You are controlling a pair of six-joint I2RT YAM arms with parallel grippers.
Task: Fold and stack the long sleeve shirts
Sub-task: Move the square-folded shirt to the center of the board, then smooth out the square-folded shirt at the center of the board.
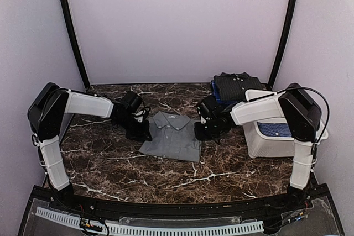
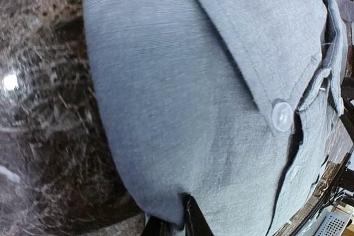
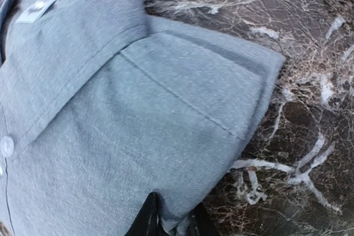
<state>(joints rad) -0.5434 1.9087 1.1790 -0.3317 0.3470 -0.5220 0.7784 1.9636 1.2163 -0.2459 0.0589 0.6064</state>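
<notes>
One grey shirt [image 1: 171, 136], folded rectangular, fine-ribbed cloth, mid marble table [image 1: 110, 164]; left gripper [image 2: 176, 222], right gripper [image 3: 170, 219], two claws pinched nearly closed on its side edges; one blue dotted shirt [image 1: 275, 130] in white plastic tub [image 1: 265, 145]

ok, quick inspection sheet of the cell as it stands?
surface: dark marble tabletop, veined.
job's things: grey shirt folded at centre, collar on the far side; folded stack at the far right; blue dotted shirt in the tub.
clutter: white tub at the right edge.
grippers: left gripper pinching the grey shirt's left edge; right gripper pinching its right edge.
cables: black cable looping over the right arm, off the cloth.
surroundings: pale walls, black poles.
</notes>
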